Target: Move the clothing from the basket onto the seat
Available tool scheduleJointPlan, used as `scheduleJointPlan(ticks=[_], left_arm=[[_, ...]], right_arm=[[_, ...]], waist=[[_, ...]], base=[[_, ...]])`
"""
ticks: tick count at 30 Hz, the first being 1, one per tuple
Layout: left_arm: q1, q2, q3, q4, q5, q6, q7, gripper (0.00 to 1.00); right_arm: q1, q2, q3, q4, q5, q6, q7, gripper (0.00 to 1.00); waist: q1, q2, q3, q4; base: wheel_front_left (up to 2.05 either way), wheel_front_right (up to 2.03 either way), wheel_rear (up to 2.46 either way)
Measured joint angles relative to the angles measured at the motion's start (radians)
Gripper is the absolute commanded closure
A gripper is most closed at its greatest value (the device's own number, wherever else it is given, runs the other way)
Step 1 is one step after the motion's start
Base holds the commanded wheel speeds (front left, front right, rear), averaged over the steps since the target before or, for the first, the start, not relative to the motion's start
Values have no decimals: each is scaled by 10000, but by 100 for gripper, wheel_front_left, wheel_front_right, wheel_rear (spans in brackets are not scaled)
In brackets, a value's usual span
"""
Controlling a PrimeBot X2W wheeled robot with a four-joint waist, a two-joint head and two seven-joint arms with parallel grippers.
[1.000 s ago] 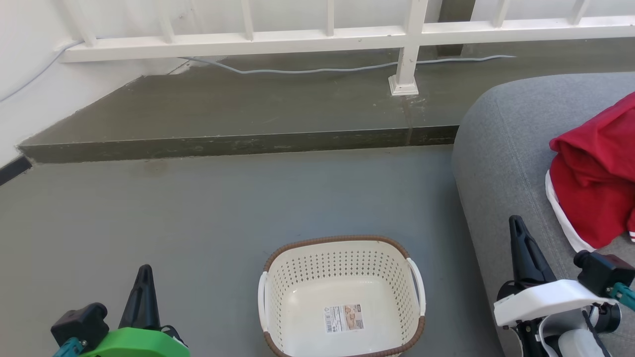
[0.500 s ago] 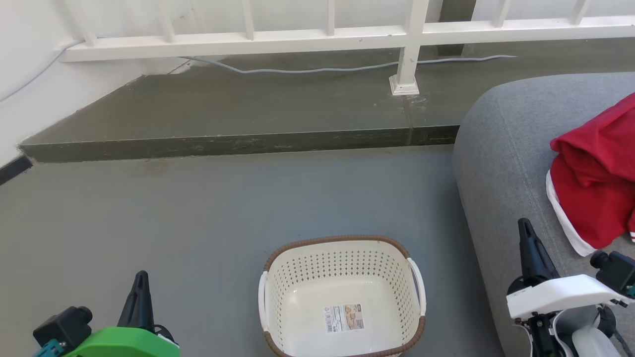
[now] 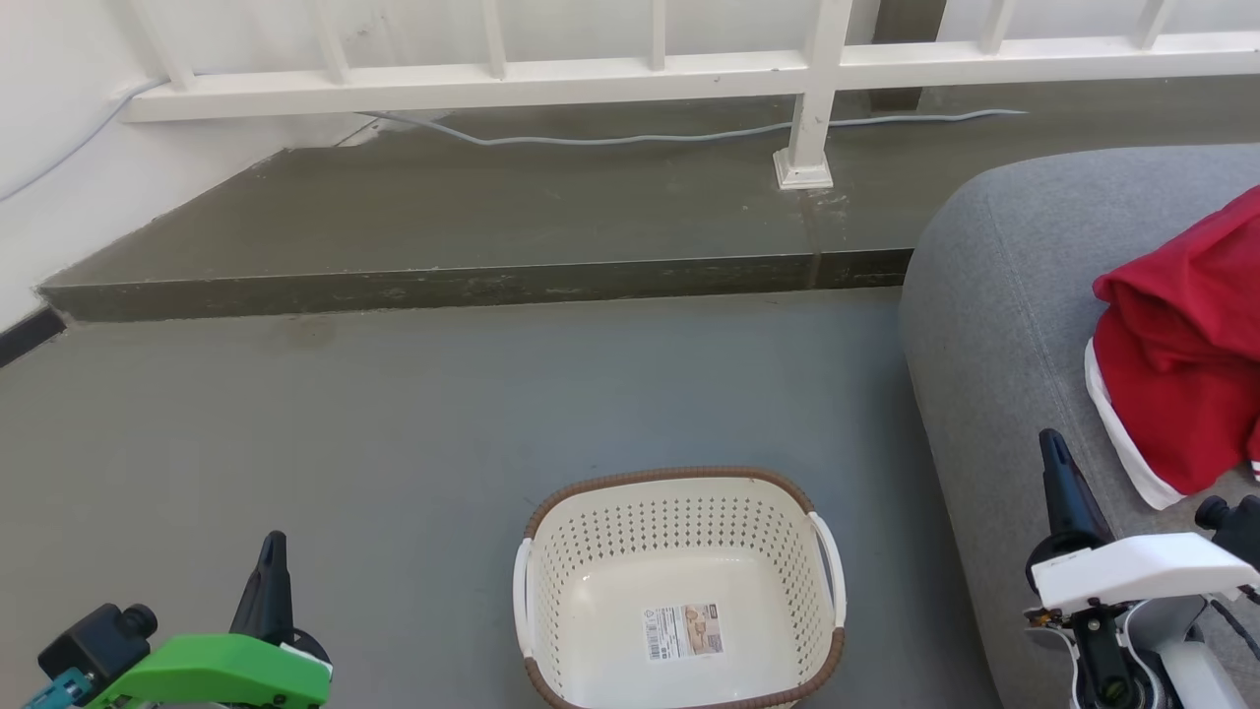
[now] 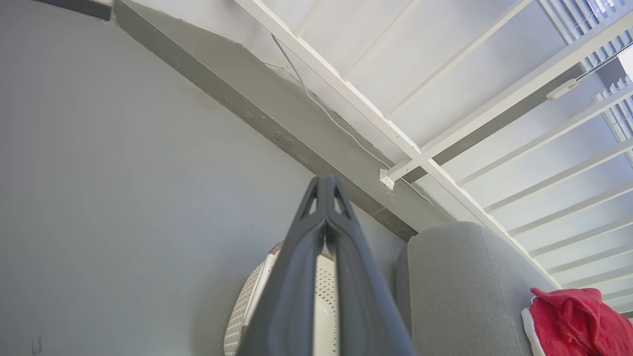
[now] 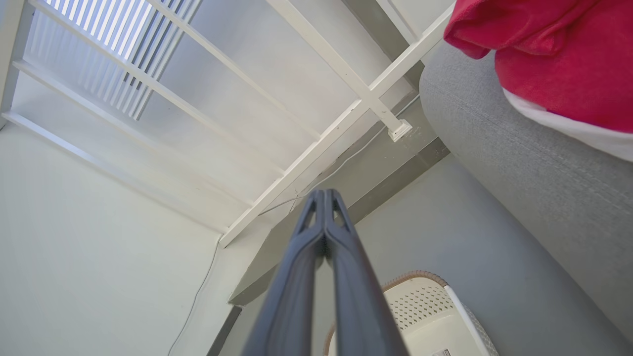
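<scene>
- Open grey floor [image 3: 394, 414] is seen around the laundry basket [image 3: 679, 477], bounded at the far side by a raised step [image 3: 472, 286] and a white railing [image 3: 591, 79].
- The basket is found near the rounded edge of the grey seat [image 3: 994, 315], with just a label sticker [image 3: 684, 631] inside.
- The red clothing [image 3: 1181, 384] is seen lying on the seat, white trim showing.
- The left gripper [image 3: 272, 551] is held over the floor, fingers pressed together, nothing gripped.
- The right gripper [image 3: 1055, 458] is held over the seat's edge, closed tight, nothing gripped, apart from the clothing.
</scene>
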Motion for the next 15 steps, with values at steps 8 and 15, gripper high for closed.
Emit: scheduleJointPlan(ticks=[8, 15], left_arm=[[-155, -8, 123, 159, -1106, -184, 259, 100], [-385, -17, 293, 355, -1956, -366, 433, 100]], right_arm=[[-186, -10, -163, 198, 1152, 111, 226, 100], [-346, -10, -309, 412, 2182, 295, 389, 100]], waist=[[0, 0, 0, 8], [0, 0, 1, 14]], base=[[0, 0, 0], [0, 0, 0]])
